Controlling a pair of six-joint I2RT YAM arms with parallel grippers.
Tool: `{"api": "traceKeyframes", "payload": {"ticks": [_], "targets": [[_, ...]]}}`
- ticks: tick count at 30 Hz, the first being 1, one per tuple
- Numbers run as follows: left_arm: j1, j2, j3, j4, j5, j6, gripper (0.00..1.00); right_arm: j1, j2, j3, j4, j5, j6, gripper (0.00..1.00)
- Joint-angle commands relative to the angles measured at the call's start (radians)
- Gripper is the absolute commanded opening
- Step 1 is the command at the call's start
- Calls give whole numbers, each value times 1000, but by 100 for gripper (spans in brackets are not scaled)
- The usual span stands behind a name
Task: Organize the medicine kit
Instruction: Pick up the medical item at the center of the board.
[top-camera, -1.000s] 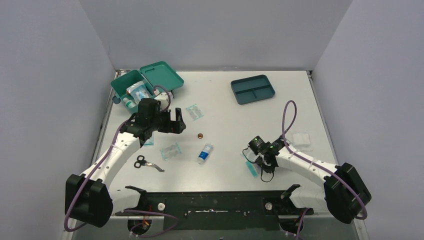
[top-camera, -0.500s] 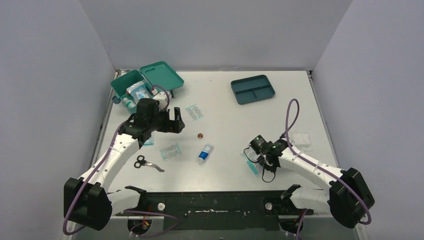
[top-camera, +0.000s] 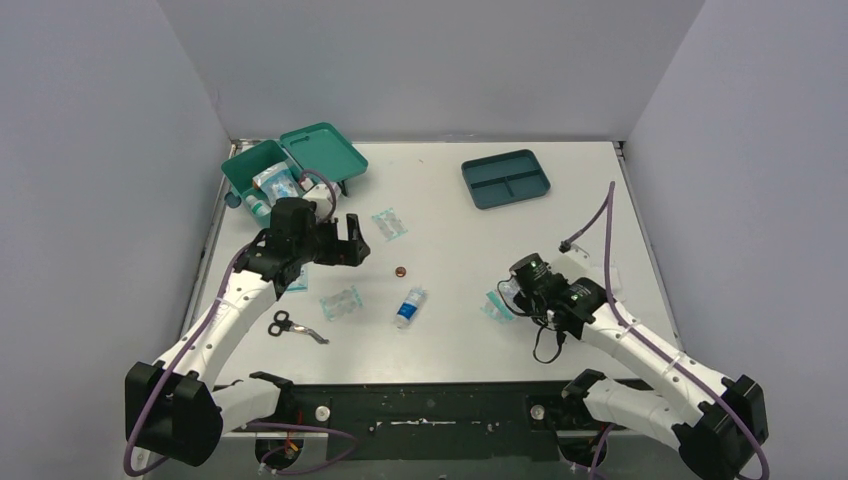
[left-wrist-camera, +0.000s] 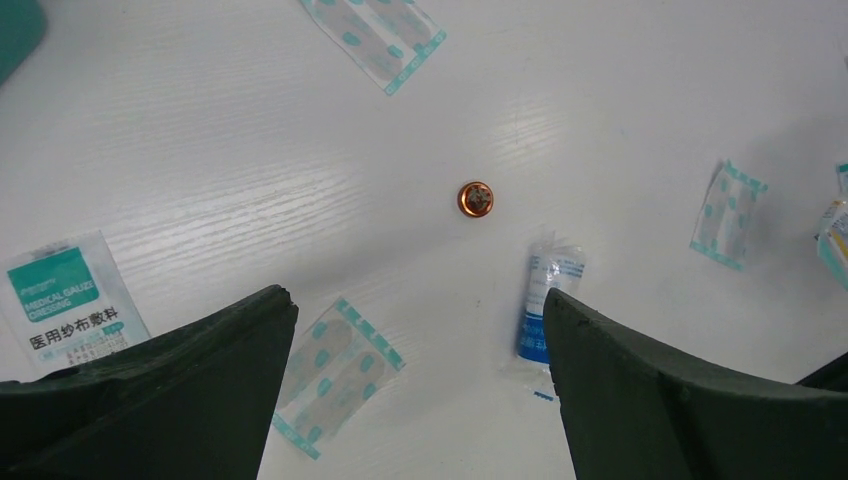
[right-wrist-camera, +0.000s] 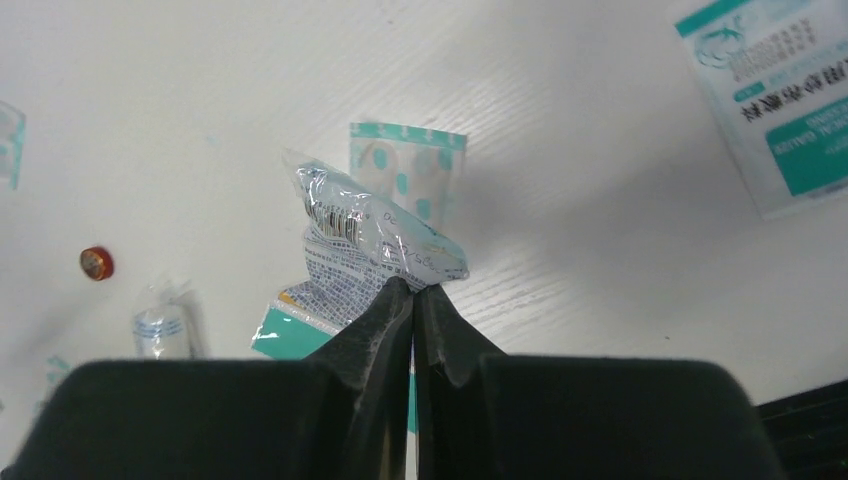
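The medicine kit (top-camera: 262, 172) is a teal-green box at the back left, lid (top-camera: 322, 150) open, with packets inside. My left gripper (top-camera: 351, 243) is open and empty, hovering right of the kit over the table; in the left wrist view it (left-wrist-camera: 415, 305) frames a plaster strip (left-wrist-camera: 335, 375) and a blue-white sachet (left-wrist-camera: 548, 300). My right gripper (top-camera: 510, 296) is shut on a crinkly teal-and-clear packet (right-wrist-camera: 375, 245), held above the table at the right; its fingertips (right-wrist-camera: 412, 290) pinch the packet's lower edge.
A darker divided tray (top-camera: 506, 178) sits at the back right. Loose on the table are scissors (top-camera: 292, 326), plaster strips (top-camera: 390, 224) (top-camera: 340, 302), a sachet (top-camera: 410, 306), a small copper disc (top-camera: 400, 271), a white gauze pad (top-camera: 603, 277) and a gauze packet (left-wrist-camera: 65, 300).
My right gripper has lifted the packet off the table and moved it back, the arm swinging outward. The left arm has barely moved.
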Motion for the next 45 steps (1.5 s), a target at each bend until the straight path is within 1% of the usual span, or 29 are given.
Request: {"api": "traceKeyframes", "payload": {"ticks": [1, 6, 10, 13, 16, 25, 31, 41, 44, 45], "targets": [[4, -22, 26, 27, 141, -53, 90, 10, -32, 40, 194, -72, -192, 0], [2, -5, 28, 94, 346, -158, 82, 11, -43, 20, 424, -274, -336, 0], [-4, 9, -17, 229, 489, -284, 74, 13, -23, 14, 592, -444, -398, 0], [-18, 24, -43, 328, 567, -362, 71, 20, -6, 17, 689, -522, -409, 0], [-40, 49, -51, 406, 608, -413, 69, 23, 14, 29, 746, -567, -414, 0], [-115, 85, -63, 538, 615, -508, 66, 34, 80, 77, 797, -639, -435, 0], [-144, 118, -61, 540, 580, -488, 65, 48, 95, 67, 835, -661, -418, 0], [-171, 162, -45, 572, 582, -494, 48, 67, 118, 74, 848, -652, -410, 0], [-173, 163, -48, 571, 580, -492, 42, 70, 126, 74, 848, -649, -406, 0], [-173, 164, -49, 568, 576, -492, 39, 70, 129, 74, 848, -649, -406, 0]]}}
